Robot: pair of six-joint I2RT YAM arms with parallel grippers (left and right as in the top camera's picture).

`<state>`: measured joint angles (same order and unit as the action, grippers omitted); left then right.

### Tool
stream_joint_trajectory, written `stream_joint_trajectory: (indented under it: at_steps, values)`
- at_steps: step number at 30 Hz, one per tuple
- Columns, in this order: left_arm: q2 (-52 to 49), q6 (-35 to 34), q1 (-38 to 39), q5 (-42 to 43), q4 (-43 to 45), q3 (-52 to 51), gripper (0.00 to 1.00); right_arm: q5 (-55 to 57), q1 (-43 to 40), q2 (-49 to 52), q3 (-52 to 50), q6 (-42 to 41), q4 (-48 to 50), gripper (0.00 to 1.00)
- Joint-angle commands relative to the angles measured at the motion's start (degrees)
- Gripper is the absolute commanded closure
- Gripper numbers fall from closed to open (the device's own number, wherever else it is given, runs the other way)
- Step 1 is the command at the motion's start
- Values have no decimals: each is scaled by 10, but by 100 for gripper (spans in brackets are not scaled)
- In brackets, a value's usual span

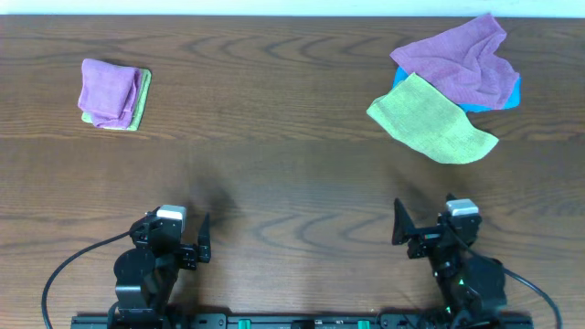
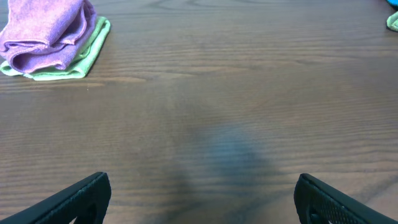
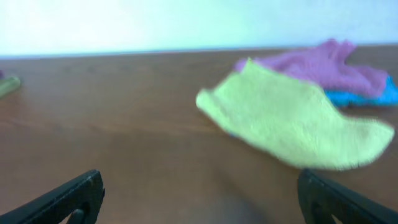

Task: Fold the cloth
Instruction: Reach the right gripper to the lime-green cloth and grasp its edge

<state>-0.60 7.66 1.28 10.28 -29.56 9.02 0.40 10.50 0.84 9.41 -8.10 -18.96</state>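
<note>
The light yellow-green cloth [image 1: 431, 119] lies spread out and slightly rumpled at the back right of the table. Its far corner lies on the edge of a crumpled purple cloth [image 1: 457, 62]. In the right wrist view the cloth [image 3: 292, 121] is ahead and to the right, blurred. My right gripper [image 1: 431, 227] stands open near the front edge, well short of the cloth, with nothing between its fingers [image 3: 200, 196]. At the front left my left gripper [image 1: 174, 236] is open over bare wood [image 2: 202, 199]. Only a sliver of the cloth [image 2: 393, 22] shows in the left wrist view.
A bright blue cloth [image 1: 512, 91] peeks out from under the purple one. At the back left a folded purple cloth [image 1: 110, 87] rests on a folded green one [image 1: 137, 110], also seen as a stack [image 2: 50, 37] from the left wrist. The table [image 1: 292, 174] is dark wood.
</note>
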Motion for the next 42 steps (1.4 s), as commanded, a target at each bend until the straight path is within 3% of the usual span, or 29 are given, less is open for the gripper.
stream_joint_trajectory:
  at_steps: [1, 7, 15, 23, 34, 42]
  values:
    - [3, -2, -2, -3, 1, -9, 5, -4, -3, -5, 1, -29, 55, 1]
    - [3, -2, -2, -3, 1, -9, 5, 50, -5, 74, 0, -56, 158, 1]
    - [3, -2, -2, -3, 1, -9, 5, 88, -16, 394, 73, -56, 336, 1]
    - [3, -2, -2, -3, 1, -9, 5, 86, -69, 664, 297, -50, 303, 1]
    - [3, -2, -2, -3, 1, -9, 5, 82, -81, 715, 333, -28, 326, 1]
    - [3, -2, -2, -3, 1, -9, 5, 82, -156, 848, 426, -38, 205, 1]
